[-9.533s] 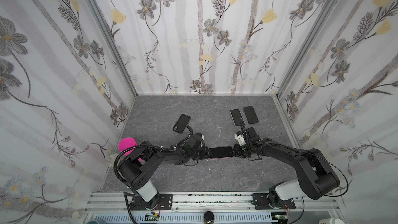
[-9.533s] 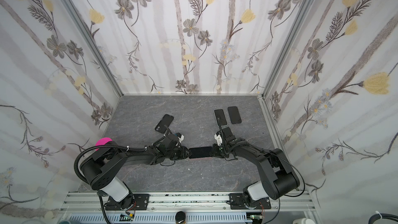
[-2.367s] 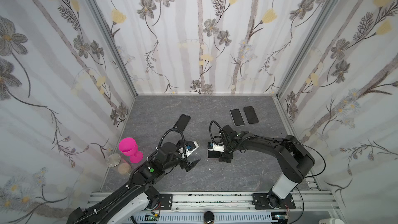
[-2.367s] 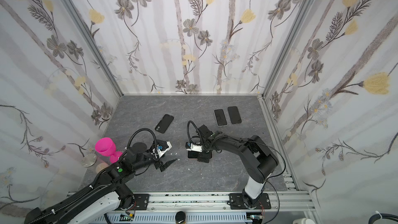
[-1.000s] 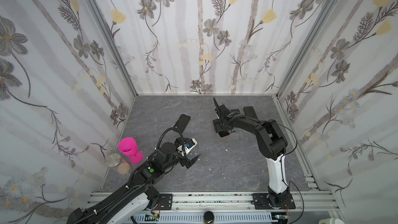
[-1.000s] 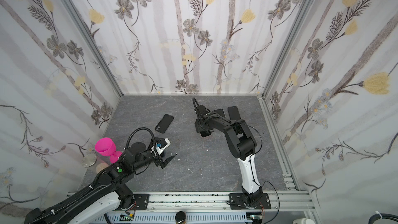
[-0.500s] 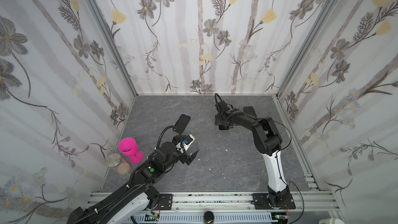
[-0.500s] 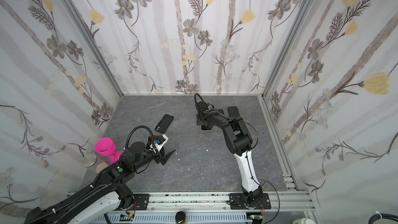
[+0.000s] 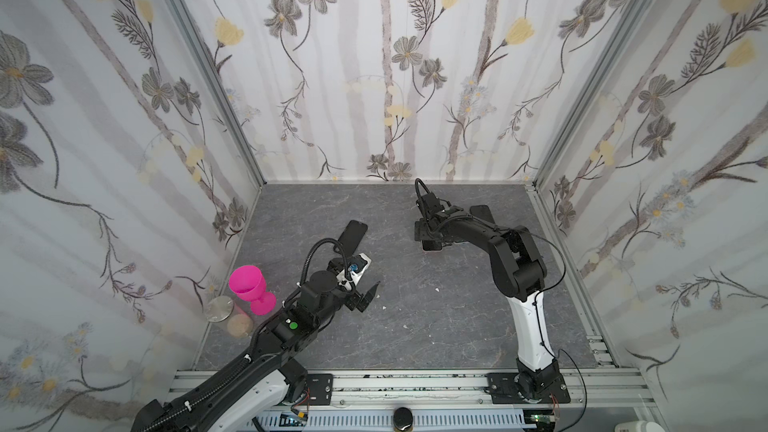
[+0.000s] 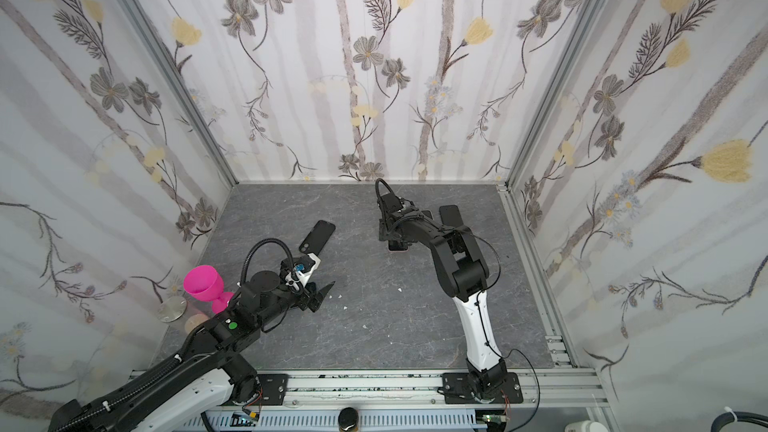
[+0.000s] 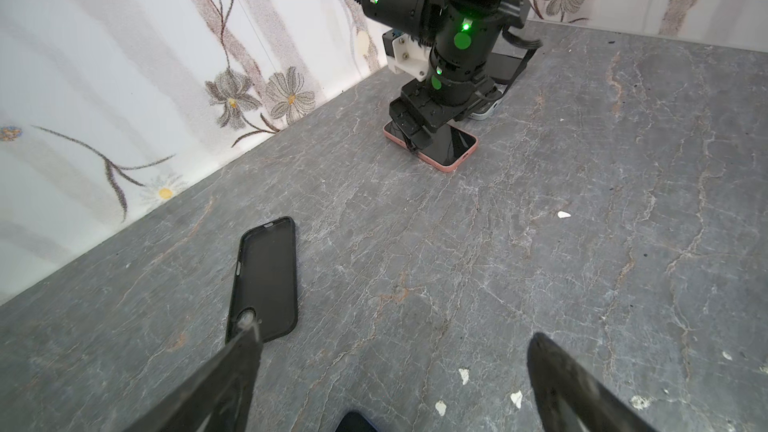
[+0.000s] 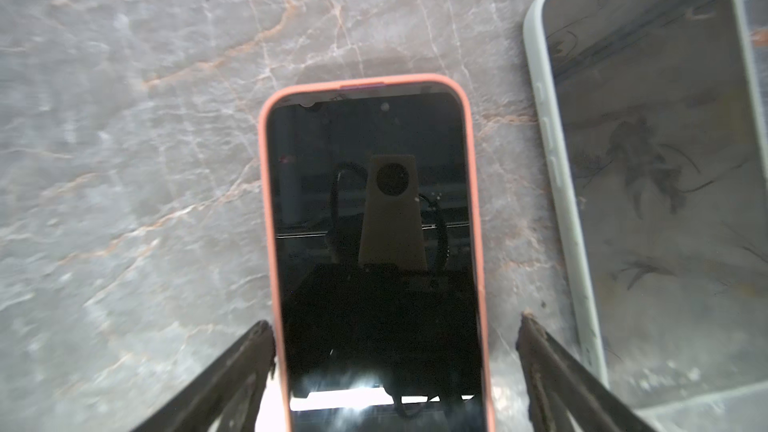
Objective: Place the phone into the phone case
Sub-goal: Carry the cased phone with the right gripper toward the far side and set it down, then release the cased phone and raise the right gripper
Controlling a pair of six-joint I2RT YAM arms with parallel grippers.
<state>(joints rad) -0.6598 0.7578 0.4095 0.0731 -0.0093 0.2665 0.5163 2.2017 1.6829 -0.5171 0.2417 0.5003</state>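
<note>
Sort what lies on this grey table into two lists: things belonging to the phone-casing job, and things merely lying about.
Job: black-screened phone in a salmon-pink case, straddled by the open right gripper; empty matt black phone case, near the open left gripper.

Lying about: bright pink plastic goblet; round metal disc; phone in a pale grey-green case.

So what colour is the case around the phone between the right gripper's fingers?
Salmon pink; the case shows best in the right wrist view.
</note>
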